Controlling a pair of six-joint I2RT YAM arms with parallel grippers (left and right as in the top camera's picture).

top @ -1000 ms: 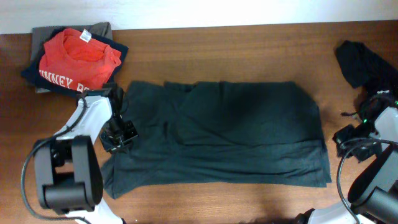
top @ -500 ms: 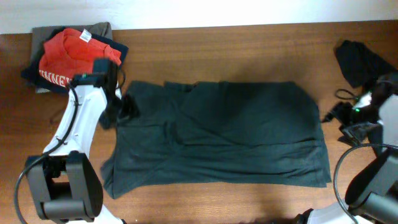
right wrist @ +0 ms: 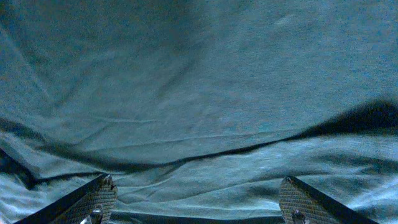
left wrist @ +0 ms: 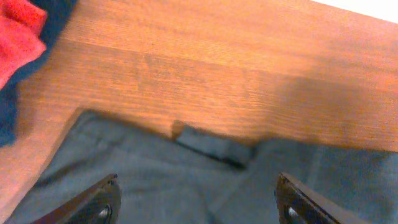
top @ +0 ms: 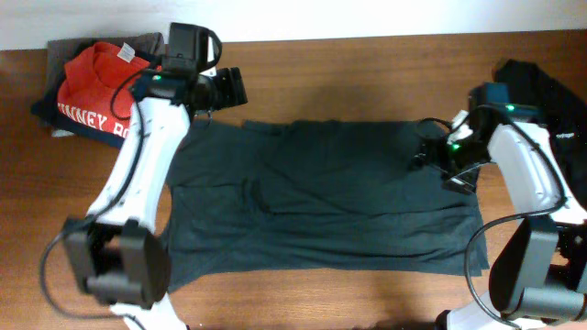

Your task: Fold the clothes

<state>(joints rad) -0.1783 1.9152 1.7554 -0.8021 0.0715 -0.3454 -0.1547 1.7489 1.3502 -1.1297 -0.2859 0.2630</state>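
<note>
The clothes in play are a dark charcoal T-shirt (top: pixel 321 197), lying flat and folded into a wide rectangle in the middle of the table. My left gripper (top: pixel 233 90) hovers open above the wood just beyond the shirt's far left corner. In the left wrist view its jaws (left wrist: pixel 196 202) stand wide over the shirt's far hem (left wrist: pixel 211 146), holding nothing. The right gripper (top: pixel 429 154) hangs over the shirt's right part. Its textured fingertips (right wrist: pixel 99 200) stand far apart above creased fabric (right wrist: pixel 205 93) and grip nothing.
A pile with a red shirt (top: pixel 110 82) on navy and olive garments sits at the far left corner; its red edge (left wrist: pixel 18 31) shows in the left wrist view. A black garment (top: pixel 532 92) lies at the far right. Bare wood (top: pixel 348 78) runs behind the shirt.
Both grippers have opened and let go of the shirt. The left arm swung from the shirt's left edge to its far left corner. The right arm moved left over the shirt.
</note>
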